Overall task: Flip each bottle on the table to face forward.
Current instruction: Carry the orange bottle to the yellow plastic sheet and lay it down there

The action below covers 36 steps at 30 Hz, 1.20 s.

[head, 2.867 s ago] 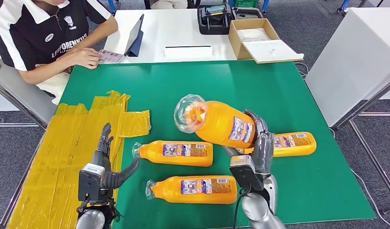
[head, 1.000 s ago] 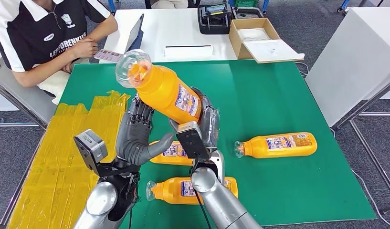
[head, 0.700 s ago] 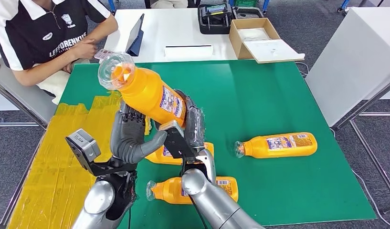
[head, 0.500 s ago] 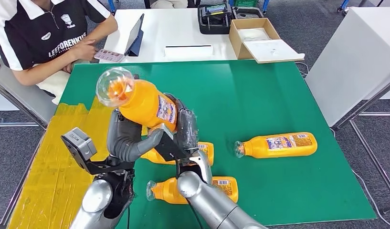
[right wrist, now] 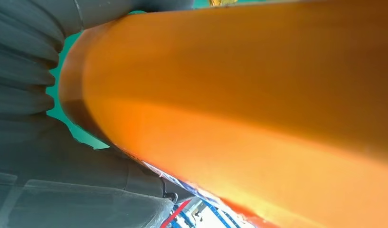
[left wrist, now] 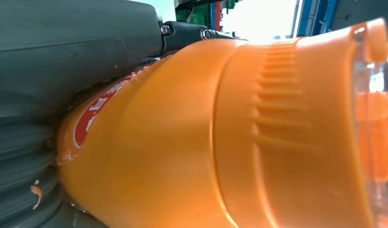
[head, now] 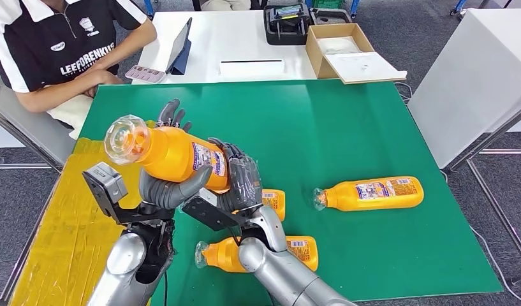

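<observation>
At the far left we note yellow tape sheeting over the green table mat. Next, our left hand has its fingers spread open behind the raised orange plastic bottle with a clear cap, thumb across its label. Our right hand clasps the bottle's base end, fingers curled over it. The bottle is airborne, cap toward the left, above the mat's left part.

We judge this a hand-to-hand transfer for turning the bottle. To do it well, we should confirm the left hand's hold before the right lets go, and keep the bottle above the mat.

Three more orange bottles lie flat: one partly hidden below the hands, one nearest us, one to the right.
</observation>
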{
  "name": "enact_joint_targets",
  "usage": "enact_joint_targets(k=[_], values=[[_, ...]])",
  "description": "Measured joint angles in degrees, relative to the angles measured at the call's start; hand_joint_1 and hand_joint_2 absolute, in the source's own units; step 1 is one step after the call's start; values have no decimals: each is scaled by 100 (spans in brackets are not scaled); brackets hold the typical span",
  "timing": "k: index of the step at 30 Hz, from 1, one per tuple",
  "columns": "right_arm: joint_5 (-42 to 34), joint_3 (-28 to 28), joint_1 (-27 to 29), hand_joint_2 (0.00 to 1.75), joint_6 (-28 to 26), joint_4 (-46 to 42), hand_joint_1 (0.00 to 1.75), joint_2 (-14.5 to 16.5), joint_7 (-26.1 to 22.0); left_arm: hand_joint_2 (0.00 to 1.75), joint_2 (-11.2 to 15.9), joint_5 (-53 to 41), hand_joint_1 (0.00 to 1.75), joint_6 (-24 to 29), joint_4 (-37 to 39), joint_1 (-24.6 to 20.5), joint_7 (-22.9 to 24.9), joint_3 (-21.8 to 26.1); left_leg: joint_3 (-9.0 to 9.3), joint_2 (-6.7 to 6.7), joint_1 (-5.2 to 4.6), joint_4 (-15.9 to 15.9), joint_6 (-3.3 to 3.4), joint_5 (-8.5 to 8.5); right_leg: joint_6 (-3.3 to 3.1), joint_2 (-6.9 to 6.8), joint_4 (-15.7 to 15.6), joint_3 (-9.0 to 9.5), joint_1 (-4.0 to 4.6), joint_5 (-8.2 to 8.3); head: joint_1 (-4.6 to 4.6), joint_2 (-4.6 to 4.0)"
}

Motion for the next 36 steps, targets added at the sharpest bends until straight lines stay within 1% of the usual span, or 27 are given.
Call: enact_joint_targets(k=[6, 10, 14, 15, 18, 19, 27, 32, 36], values=[[-126, -325, 25, 175, 154, -43, 175, -16, -321, 175, 0, 12, 0, -35, 260, -212, 0, -3, -1, 0, -1, 1, 0, 2, -1, -1, 0, 0, -1, 2, 0, 0], [-149, -502, 63, 175, 254, -132, 175, -27, -390, 175, -1, 18, 0, -52, 359, -313, 0, -10, -1, 0, -1, 1, 0, 2, -12, 0, 0, -2, -1, 10, 0, 0], [-103, -632, 170, 175, 199, -304, 175, -55, -454, 175, -7, 34, 1, -51, 417, -350, -2, -21, -2, 0, -1, 1, 0, 2, -12, 0, 0, -3, 0, 10, 0, 0], [-57, -661, 198, 175, 220, -368, 175, -72, -454, 175, -11, 40, 26, -45, 433, -358, -9, -22, -2, 0, -1, 1, 0, 2, -12, 0, 0, -3, 0, 10, 0, 0], [108, -741, 280, 175, 371, -536, 175, -109, -426, 175, -20, 54, 154, -13, 477, -363, -78, -21, -3, 1, 0, 1, 0, 2, -12, 0, 0, -3, 0, 9, -1, 0], [148, -768, 302, 175, 402, -567, 175, -112, -423, 175, -23, 63, 173, -1, 486, -356, -116, -15, -3, 1, 0, 1, 0, 2, -12, 0, 0, -3, 0, 9, -1, 0], [167, -861, 348, 175, 451, -591, 175, -108, -543, 175, -98, 134, 175, 116, 495, -277, -270, 73, -4, 0, 0, 0, -1, 2, -12, 0, 1, -3, 0, 9, -1, 0], [40, -855, 364, 175, 396, -536, 175, -101, -753, 175, -150, 164, 175, 293, 471, -141, -460, 133, -5, 0, 0, 0, -1, 2, -13, -1, 1, -3, 0, 9, 0, 0], [-85, -831, 399, 175, 371, -470, 175, -95, -893, 175, -155, 165, 175, 390, 391, -3, -521, 148, -7, 0, 0, 0, -1, 2, -13, -1, 1, -4, 0, 9, 0, 0]])
